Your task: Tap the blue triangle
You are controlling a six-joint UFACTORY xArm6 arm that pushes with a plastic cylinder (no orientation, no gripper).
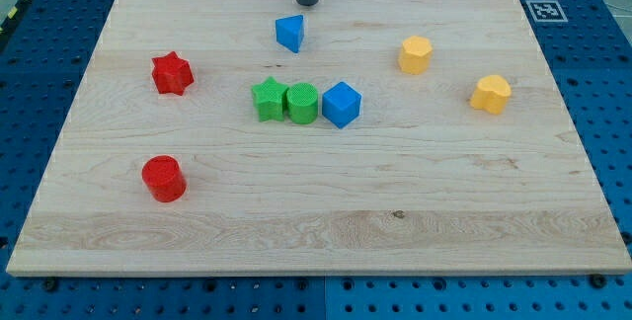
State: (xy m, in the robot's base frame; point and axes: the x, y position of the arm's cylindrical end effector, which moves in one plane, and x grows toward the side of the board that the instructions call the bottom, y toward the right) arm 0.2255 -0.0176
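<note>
Tip (307, 3) near view's top; blue triangle (289, 33) just below-left, apart.

My tip (307, 3) stands upright near the view's top edge

Green star (267, 99), green cylinder (302, 103) touching, blue cube (342, 104) just apart.

no readable words, brands or numbers show anywhere. the only sign is a small black-and-white square fiducial marker (542, 10), printed on the blue surface just outside the light wooden board (316, 211) at its top right corner.
</note>
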